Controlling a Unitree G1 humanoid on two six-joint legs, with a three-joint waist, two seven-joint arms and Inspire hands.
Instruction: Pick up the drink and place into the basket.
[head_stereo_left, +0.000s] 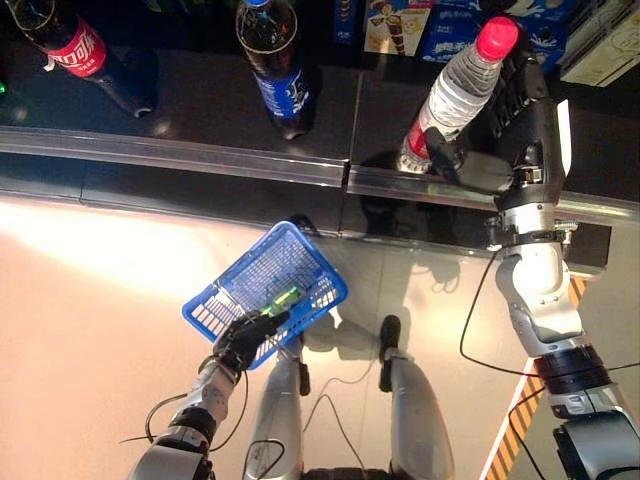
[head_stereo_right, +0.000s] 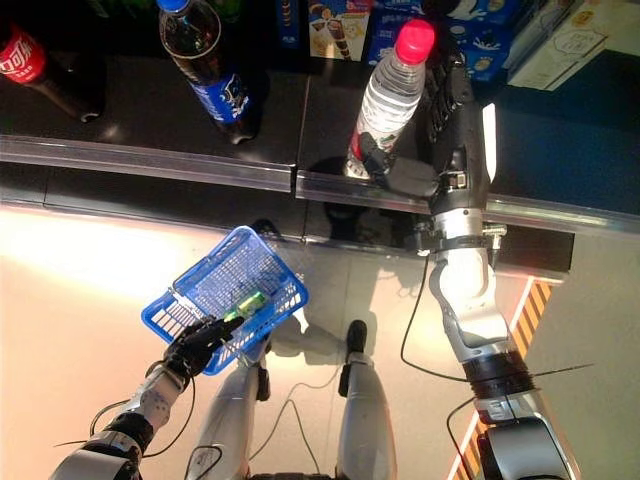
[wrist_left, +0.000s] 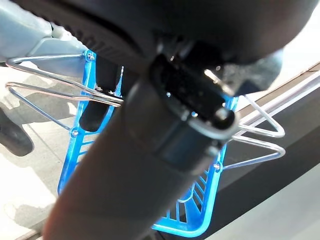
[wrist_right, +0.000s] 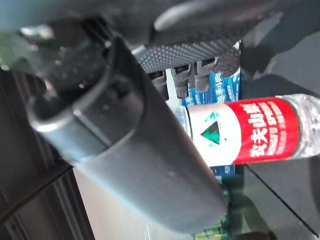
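My right robot hand (head_stereo_left: 515, 110) was open beside the water bottle (head_stereo_left: 458, 90) standing on the shelf (head_stereo_left: 200, 110), ready to grasp it, while my left robot hand (head_stereo_left: 245, 340) gripped the blue basket (head_stereo_left: 265, 290) by its handle, held low to receive the bottle.

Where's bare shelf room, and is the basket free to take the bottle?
Bare dark shelf lies between the red-label cola bottle and the blue-label cola bottle, and between that and the water bottle by the right hand. The shelf back is crowded with boxes. The blue basket, held by the left hand, looks mostly open.
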